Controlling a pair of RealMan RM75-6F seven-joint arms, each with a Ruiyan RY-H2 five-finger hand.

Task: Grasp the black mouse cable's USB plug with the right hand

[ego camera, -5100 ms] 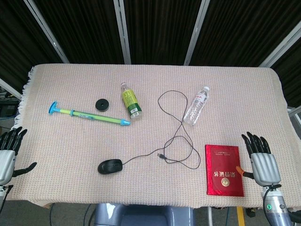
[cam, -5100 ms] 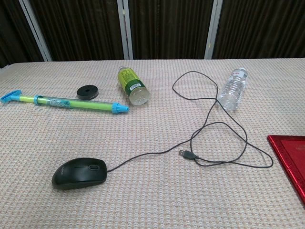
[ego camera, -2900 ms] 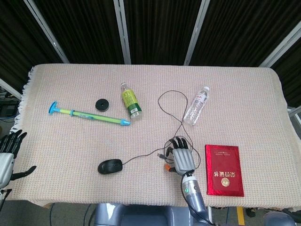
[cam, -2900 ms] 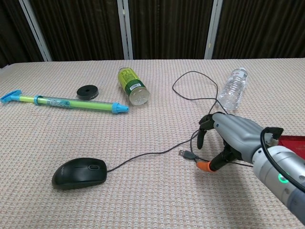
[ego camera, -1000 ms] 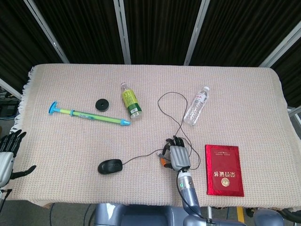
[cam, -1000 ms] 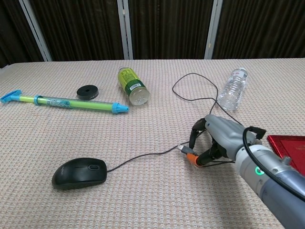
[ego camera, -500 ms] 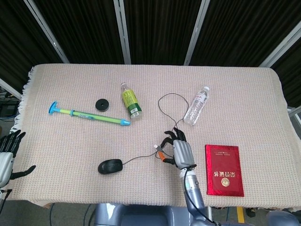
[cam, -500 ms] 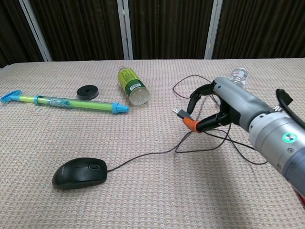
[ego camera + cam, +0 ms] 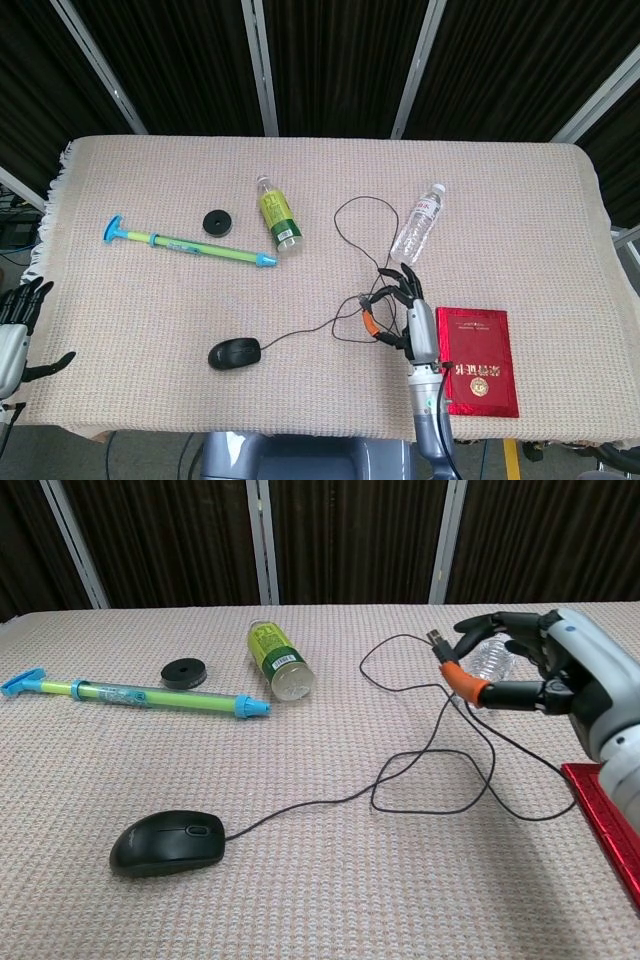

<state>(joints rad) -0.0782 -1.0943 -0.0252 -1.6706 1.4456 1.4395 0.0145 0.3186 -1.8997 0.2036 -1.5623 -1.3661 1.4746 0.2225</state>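
The black mouse (image 9: 166, 842) (image 9: 234, 352) lies near the table's front edge. Its thin black cable (image 9: 420, 780) (image 9: 300, 333) loops across the cloth toward the clear bottle. My right hand (image 9: 545, 680) (image 9: 408, 315) is raised above the table and pinches the USB plug (image 9: 438, 638) (image 9: 363, 299) between its orange-tipped thumb and a finger, with the other fingers spread. The cable hangs down from the plug to the cloth. My left hand (image 9: 14, 332) rests off the table's front left corner, fingers apart and holding nothing.
A red booklet (image 9: 478, 360) (image 9: 610, 815) lies at the front right. A clear water bottle (image 9: 418, 222) (image 9: 488, 662), a yellow-green bottle (image 9: 277, 215) (image 9: 278, 660), a black disc (image 9: 216, 221) (image 9: 184, 672) and a blue-green pump tube (image 9: 190, 244) (image 9: 140, 695) lie further back.
My right hand has lifted the plug higher and carried it to the right. The cable trails after it and its loop on the cloth has shifted. The left hand is still.
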